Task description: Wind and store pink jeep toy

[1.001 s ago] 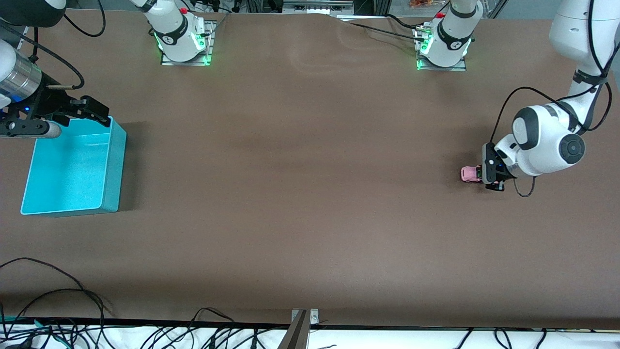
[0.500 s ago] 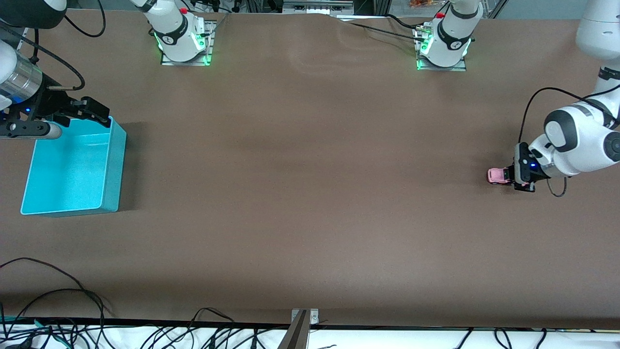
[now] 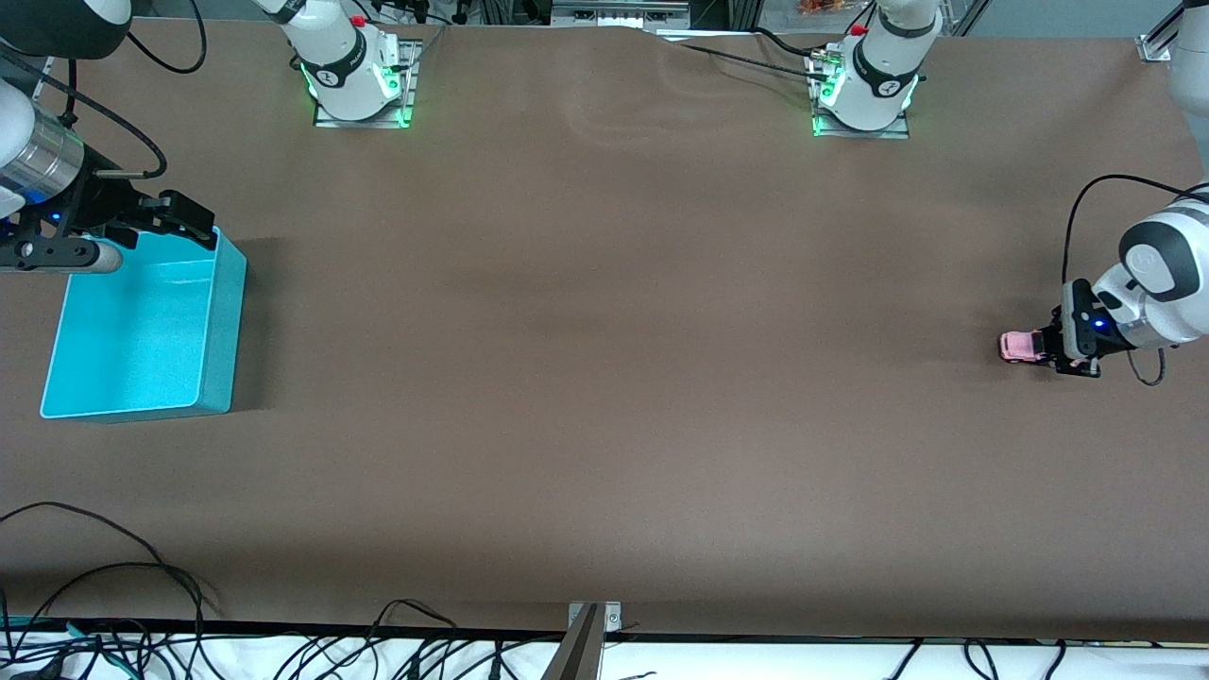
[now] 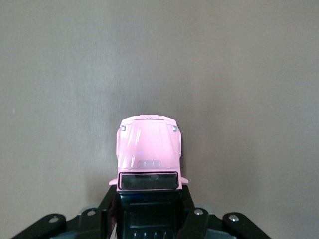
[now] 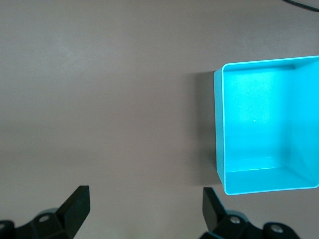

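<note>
Clamped on the black rear of the pink jeep toy (image 4: 148, 154), left gripper (image 3: 1050, 348) low at the table (image 3: 604, 378), toward the left arm's end. Both fingers pressed against the sides of the dark roof section, pink hood poking out ahead in the left wrist view. Wheels seemingly on or just above the brown surface; contact not clear enough to call.

Judged as a light, rigid piece of plastic or die-cast, tiny against the fingers. Smooth painted sides, so likely slippery under a loose pinch. Best taken just as here: across the boxy rear cab, flat faces square to the pads, wheels left free to turn against the table for a pull-back wind. Pressing down too hard risks skidding instead of rolling; a grip on the hood slopes would probably squirt it out.

Farther out, well apart at the right arm's end, a turquoise bin (image 3: 142, 326), nothing visible inside. Over its rim nearest the robot bases, the right gripper (image 3: 170, 222), fingers spread wide and holding nothing, waiting.
</note>
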### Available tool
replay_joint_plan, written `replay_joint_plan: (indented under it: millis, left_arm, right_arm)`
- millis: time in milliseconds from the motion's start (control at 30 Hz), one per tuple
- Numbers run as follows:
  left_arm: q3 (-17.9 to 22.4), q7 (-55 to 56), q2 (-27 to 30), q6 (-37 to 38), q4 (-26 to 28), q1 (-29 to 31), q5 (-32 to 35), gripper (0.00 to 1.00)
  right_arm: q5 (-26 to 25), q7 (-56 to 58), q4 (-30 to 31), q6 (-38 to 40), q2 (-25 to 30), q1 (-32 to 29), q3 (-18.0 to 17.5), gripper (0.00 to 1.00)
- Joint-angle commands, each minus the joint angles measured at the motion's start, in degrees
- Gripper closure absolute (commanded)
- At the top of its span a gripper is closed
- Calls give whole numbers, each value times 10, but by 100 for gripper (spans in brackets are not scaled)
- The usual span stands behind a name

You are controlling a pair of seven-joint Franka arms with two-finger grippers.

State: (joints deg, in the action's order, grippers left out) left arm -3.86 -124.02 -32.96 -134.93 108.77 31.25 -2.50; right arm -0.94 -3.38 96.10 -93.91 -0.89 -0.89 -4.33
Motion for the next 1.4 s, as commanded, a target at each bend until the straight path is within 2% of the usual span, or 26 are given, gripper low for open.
replay_joint_plan:
  millis: [0, 601, 1368]
  left_arm:
    - [16, -38, -81, -24, -24, 13, -7, 97]
    - [18, -58, -90, -24, -42, 48, 4, 97]
    - [21, -61, -99, -24, -59, 54, 4, 95]
  right_arm:
    - [2, 1, -14, 3, -5, -2, 0, 0]
    - [1, 1, -14, 3, -6, -2, 0, 0]
    - [1, 1, -14, 3, -6, -2, 0, 0]
